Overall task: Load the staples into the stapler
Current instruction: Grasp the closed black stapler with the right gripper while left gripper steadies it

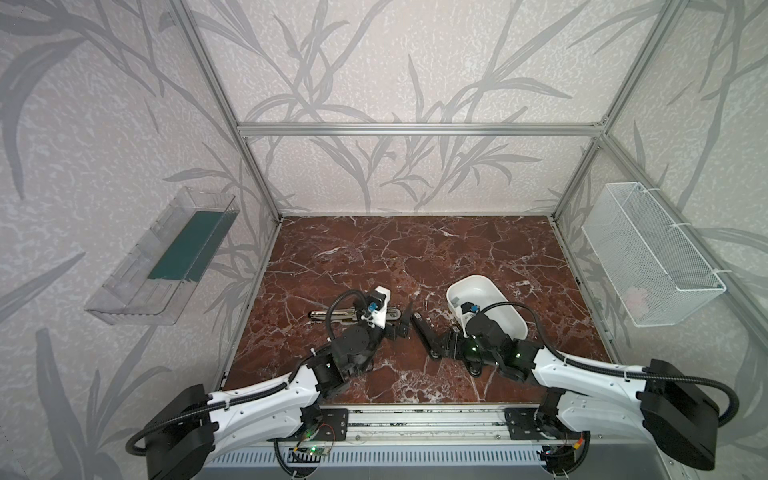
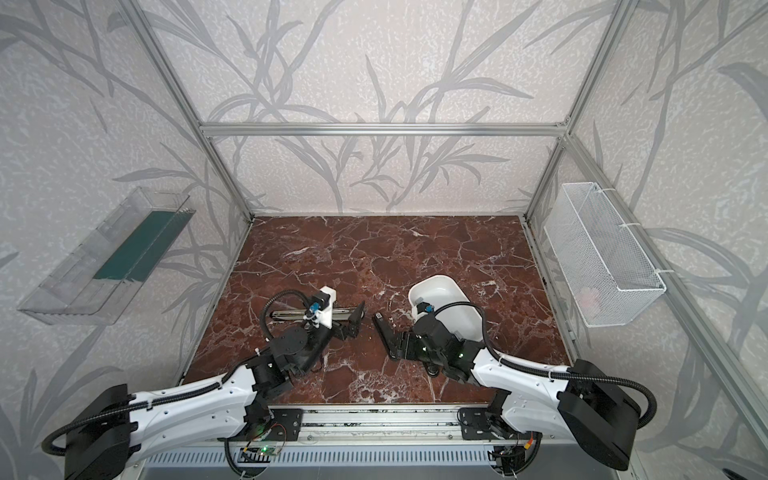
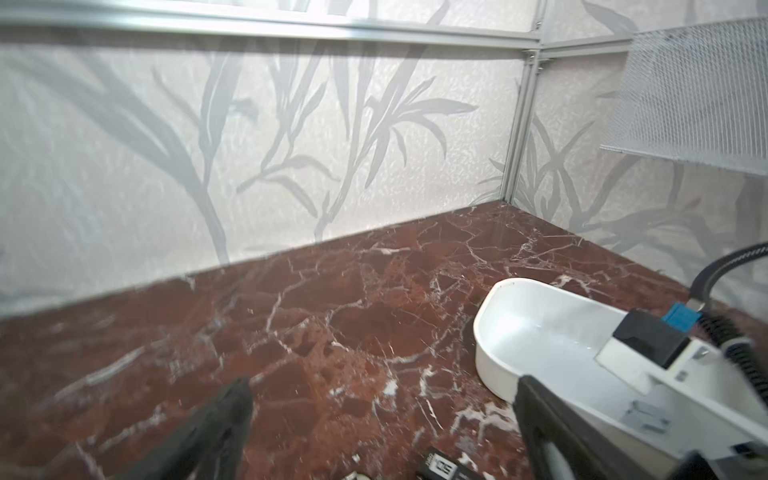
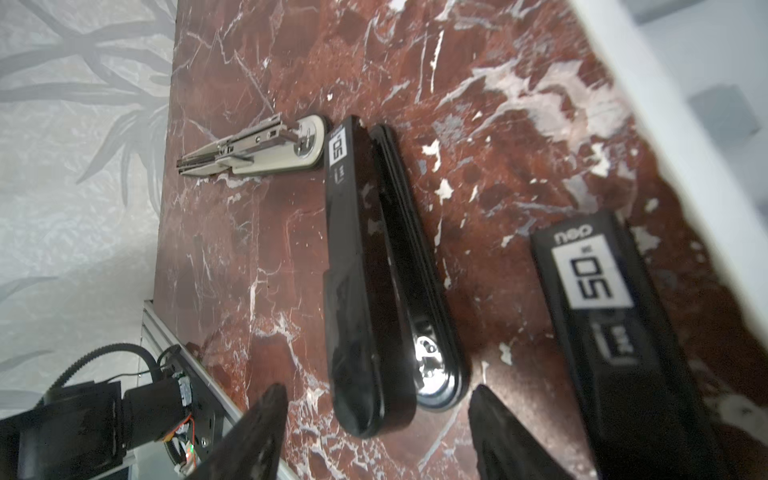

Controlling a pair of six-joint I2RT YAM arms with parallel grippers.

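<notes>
A black stapler (image 4: 370,270) lies on the marble, also seen in both top views (image 1: 424,334) (image 2: 384,334). Its near end sits between the fingers of my right gripper (image 4: 378,403) (image 1: 436,347), which is open with a gap on each side. Just past its labelled end lies an opened silver stapler (image 4: 257,145) (image 1: 332,316), partly hidden under my left wrist. Grey staples (image 3: 644,415) (image 4: 725,110) lie in the white tub (image 1: 473,277) (image 3: 482,332). My left gripper (image 3: 382,399) (image 1: 402,324) is wide open above bare marble, holding nothing.
A second black stapler (image 4: 615,311) lies beside the tub, under my right wrist. A clear shelf (image 1: 166,257) hangs on the left wall. A white wire basket (image 1: 652,253) hangs on the right wall. Aluminium posts frame the table.
</notes>
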